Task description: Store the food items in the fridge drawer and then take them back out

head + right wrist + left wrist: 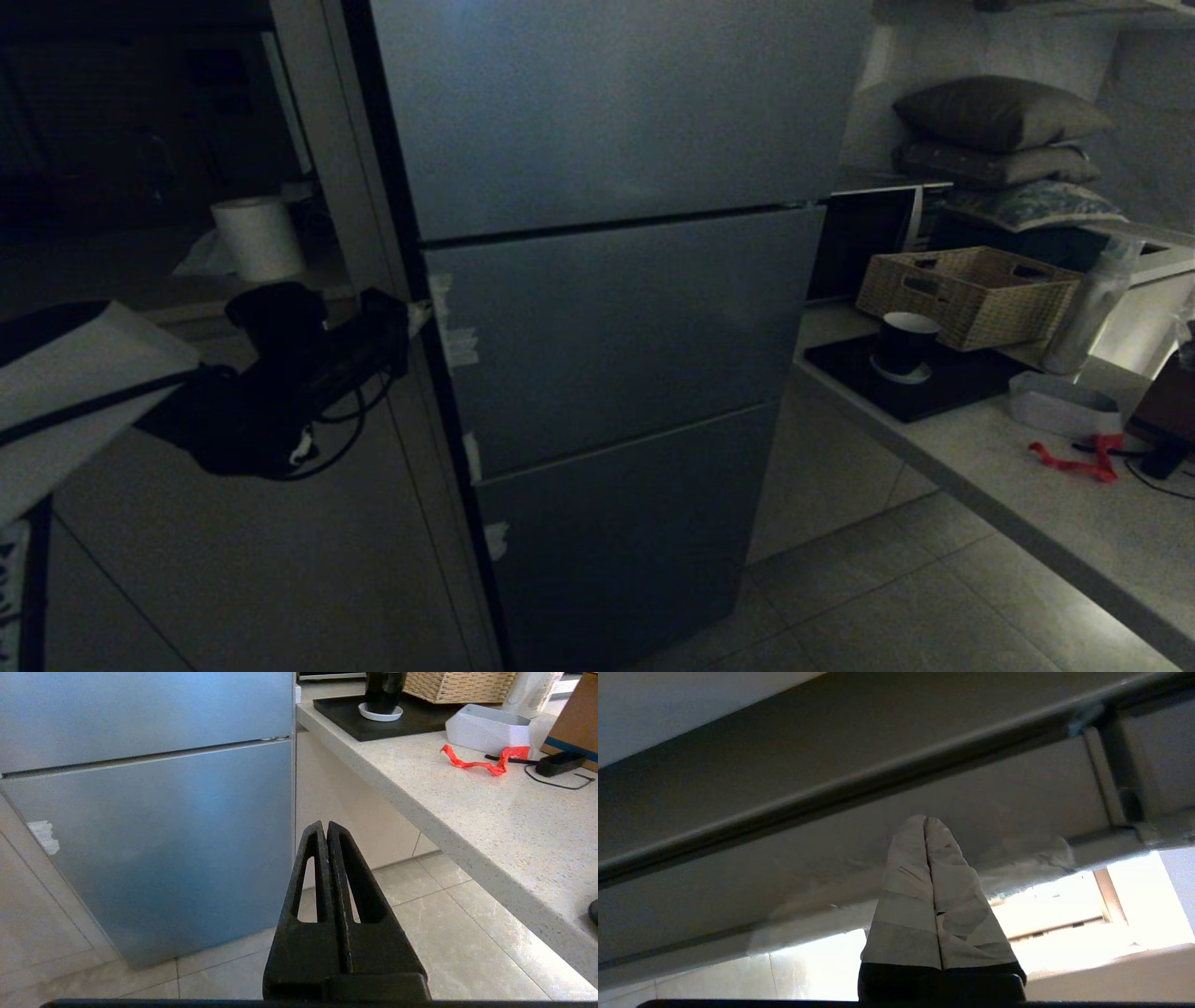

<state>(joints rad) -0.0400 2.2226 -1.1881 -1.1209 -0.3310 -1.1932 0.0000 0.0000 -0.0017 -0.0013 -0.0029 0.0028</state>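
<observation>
The left claw (411, 317), pressed shut and holding nothing, stands at the taped edge of the fridge's middle door (616, 336). The fridge drawer is hidden behind that door, and no food items show. The shut tips could slip off the edge, I think, so the door stays closed; the right claw (327, 828) is also shut and empty, low before the fridge.

Fridge (607, 317) standing left of the bench (1027, 504).
Basket (971, 294) sitting on the bench behind the cup (906, 345); left claw (415, 317) hanging at the fridge's left edge.

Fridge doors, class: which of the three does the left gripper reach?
The middle door: the left gripper sits at its taped left edge, between the taller top door and bottom door.
</observation>
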